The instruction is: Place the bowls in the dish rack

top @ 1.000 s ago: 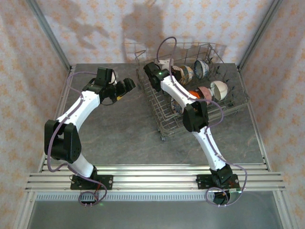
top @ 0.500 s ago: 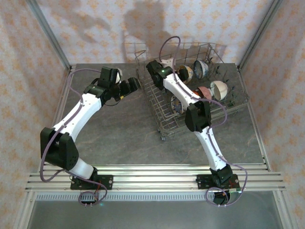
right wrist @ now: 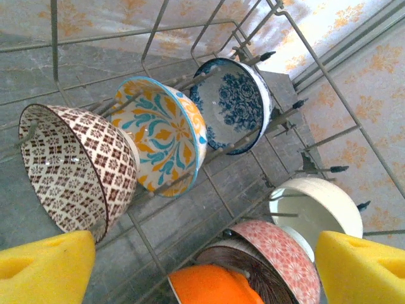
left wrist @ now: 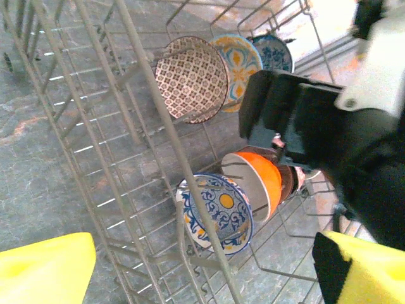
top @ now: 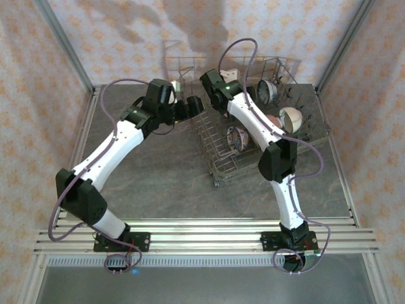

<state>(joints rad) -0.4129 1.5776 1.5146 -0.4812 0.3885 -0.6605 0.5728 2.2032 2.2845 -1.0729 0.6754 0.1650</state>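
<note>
The bowls (right wrist: 76, 171) stand on edge between the tines of the dish rack (top: 209, 142), far right on the table (top: 158, 171). Left claw (left wrist: 202, 272) and right claw (right wrist: 202, 272) both gape, empty. Likely glazed ceramic: stiff, slick, chippable; best pinched across the rim.

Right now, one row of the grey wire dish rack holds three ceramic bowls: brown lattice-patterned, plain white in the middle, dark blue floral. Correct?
No. The middle bowl is patterned orange and teal, not plain white; the right wrist view shows it between the brown lattice bowl and the dark blue floral bowl in the dish rack.
</note>
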